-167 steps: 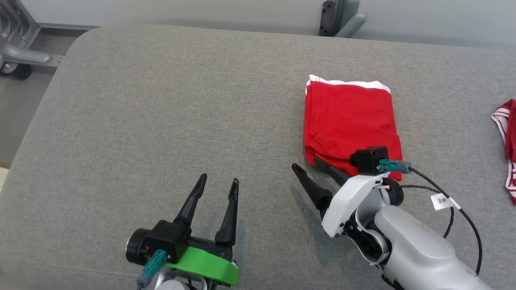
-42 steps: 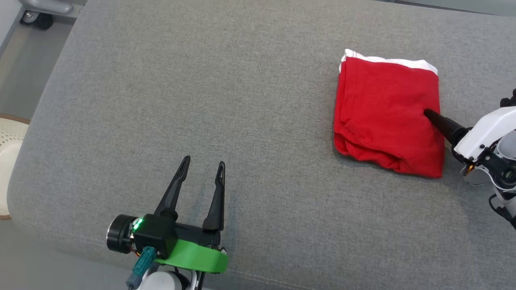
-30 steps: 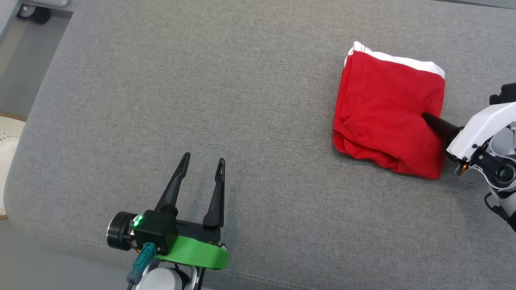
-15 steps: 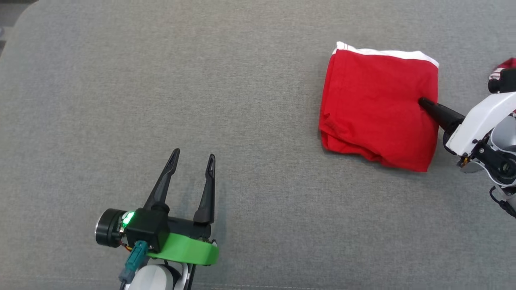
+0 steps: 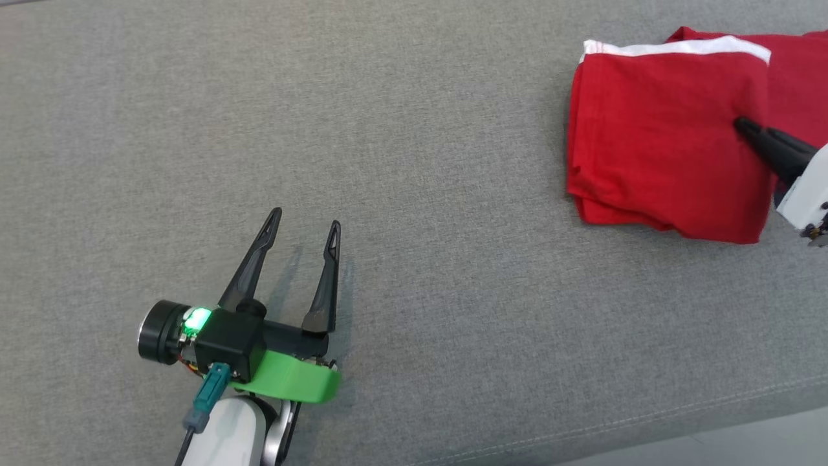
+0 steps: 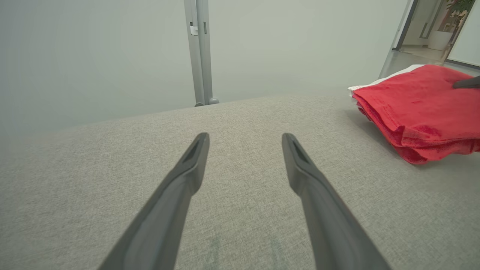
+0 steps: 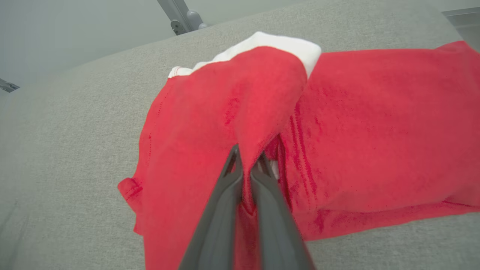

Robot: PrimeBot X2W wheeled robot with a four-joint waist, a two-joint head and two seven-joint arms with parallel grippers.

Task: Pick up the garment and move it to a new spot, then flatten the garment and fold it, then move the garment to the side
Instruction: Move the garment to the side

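Garment: your folded red garment [image 5: 660, 149] is held up off the grey cushion by your right gripper, at the right of the head view, stacked in layers, with its white band [image 5: 673, 48] along the far edge.
Right gripper: your right gripper [image 5: 744, 124] reaches in from the right, its jaws pressed together on a ridge of red cloth at the garment's right edge. The right wrist view shows the fabric [image 7: 195, 123] tenting up between the two fingers [image 7: 228, 180].
Left gripper: your left gripper [image 5: 305, 217] sits near and to the left, jaws spread wide with nothing between them, well apart from the garment and low over bare cushion.
Neighbour: a second red cloth [image 5: 799, 58] lies just right of the garment. Their edges meet or overlap, and I cannot tell which.
Done, by my reading: the garment looks flattened and folded, since it shows as a compact rectangle with stacked edges [image 6: 416, 101] in the left wrist view.
Step in hand: you appear to be on the last part, taking the folded piece to the side.
Left to do: set it down, let go, and draw the right arm clear.
Watch: you pinch one edge only, so the layers may slide apart or drag the neighbouring cloth.
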